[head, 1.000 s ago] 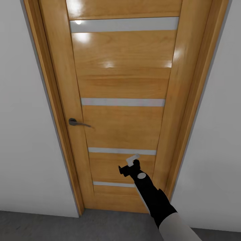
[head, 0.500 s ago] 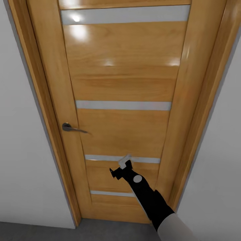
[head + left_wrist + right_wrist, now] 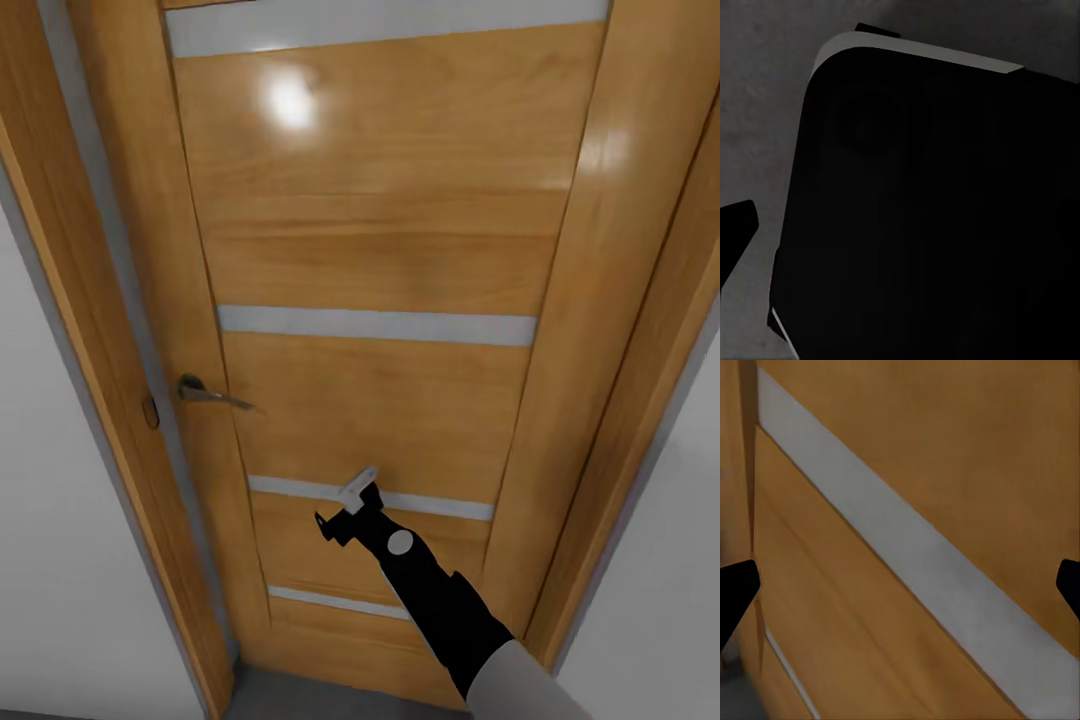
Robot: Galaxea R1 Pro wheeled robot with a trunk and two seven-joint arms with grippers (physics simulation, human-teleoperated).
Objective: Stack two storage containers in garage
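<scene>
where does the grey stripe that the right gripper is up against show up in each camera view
Head view: the grey stripe crosses the wooden door low down, at the right gripper.
Right wrist view: the stripe runs diagonally across.
Left wrist view: not in it.
Shared landmark: the door.

Bright glare spots on glossy door (image 3: 380, 200), left wrist view dim, soft blur
</scene>
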